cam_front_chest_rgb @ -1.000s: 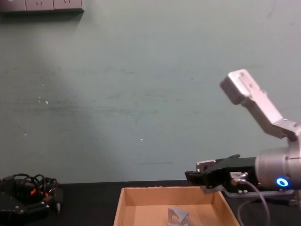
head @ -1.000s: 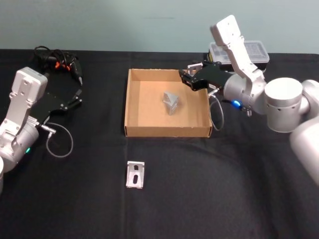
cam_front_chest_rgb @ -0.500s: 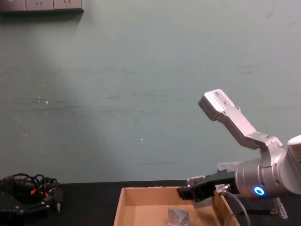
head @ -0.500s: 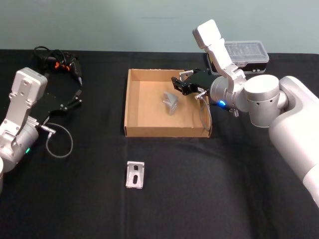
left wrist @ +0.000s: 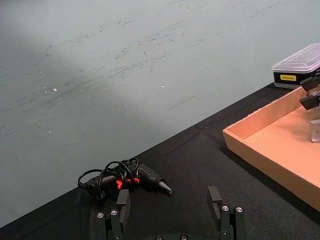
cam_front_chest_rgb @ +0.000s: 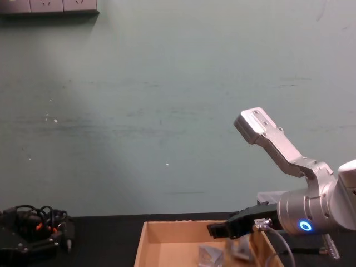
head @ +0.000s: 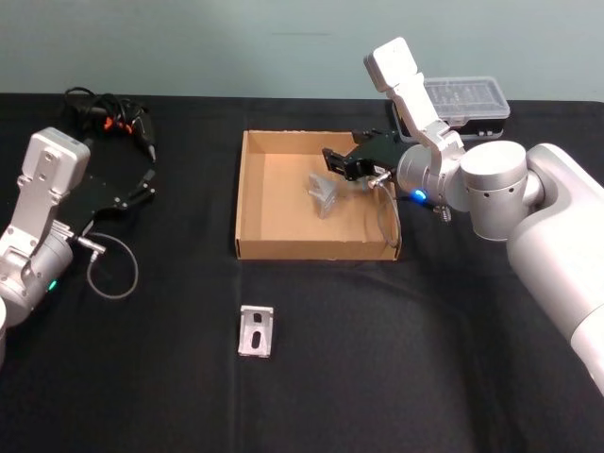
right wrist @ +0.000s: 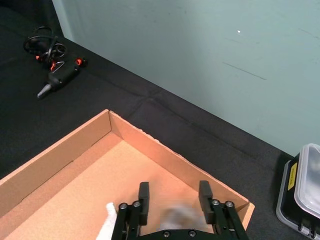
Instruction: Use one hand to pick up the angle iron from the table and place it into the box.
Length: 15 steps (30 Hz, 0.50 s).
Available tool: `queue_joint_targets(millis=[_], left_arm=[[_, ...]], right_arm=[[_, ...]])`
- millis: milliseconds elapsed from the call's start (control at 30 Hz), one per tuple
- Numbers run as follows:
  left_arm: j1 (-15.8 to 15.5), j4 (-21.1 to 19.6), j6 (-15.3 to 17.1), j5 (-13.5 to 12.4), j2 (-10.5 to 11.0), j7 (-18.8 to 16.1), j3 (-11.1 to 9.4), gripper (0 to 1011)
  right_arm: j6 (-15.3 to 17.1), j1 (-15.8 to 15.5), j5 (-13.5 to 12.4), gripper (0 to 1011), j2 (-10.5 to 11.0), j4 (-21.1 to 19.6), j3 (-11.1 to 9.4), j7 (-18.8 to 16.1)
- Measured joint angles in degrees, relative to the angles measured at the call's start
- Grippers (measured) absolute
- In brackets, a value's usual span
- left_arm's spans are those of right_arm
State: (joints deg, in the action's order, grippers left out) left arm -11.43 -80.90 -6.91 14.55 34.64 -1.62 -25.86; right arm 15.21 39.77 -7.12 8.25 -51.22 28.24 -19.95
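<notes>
The right gripper [head: 335, 162] hangs over the right half of the box [head: 316, 249], reaching in from the right on its silver arm, just above the cardboard floor. Its two black fingers [right wrist: 144, 199] stand parted with a clear gap, and nothing is held between them. Two angle irons are inside the box, one just below the gripper's fingers and the other a little right of the middle, propped up on an edge rather than lying flat. It sits just to the near side of the gripper's tips. I cannot tell from here whether metal and fingers touch. From the chest camera the same piece [cam_front_chest_rgb: 210, 256] shows low inside the box, below the gripper's dark tips [cam_front_chest_rgb: 218, 229].

A third angle iron [head: 256, 331] lies flat on the table [head: 396, 368], slotted face up, well on the near side of the box and roughly in line with its left wall. Nothing touches it.

The left gripper [head: 146, 186] is parked over the left side of the table, well apart from the box, with its fingers [left wrist: 122, 204] spread wide and empty. Beyond it, in the far left corner, a black power tool [head: 132, 123] lies in a tangle of cable. A clear-lidded black case [head: 462, 99] stands on the far right, just beyond the box's right corner and behind the right arm.
</notes>
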Motion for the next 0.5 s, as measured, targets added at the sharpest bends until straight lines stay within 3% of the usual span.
queue_joint_targets(millis=[367, 500], left_arm=[[0.0, 0.0, 0.0, 0.0, 0.0, 0.0, 0.0, 1011], [0.0, 0.0, 0.0, 0.0, 0.0, 0.0, 0.0, 1011]], right_arm=[[-0.1, -0.1, 0.0, 954, 0.1, -0.2, 0.1, 0.0], [-0.1, -0.1, 0.0, 1003, 0.1, -0.3, 0.1, 0.0]])
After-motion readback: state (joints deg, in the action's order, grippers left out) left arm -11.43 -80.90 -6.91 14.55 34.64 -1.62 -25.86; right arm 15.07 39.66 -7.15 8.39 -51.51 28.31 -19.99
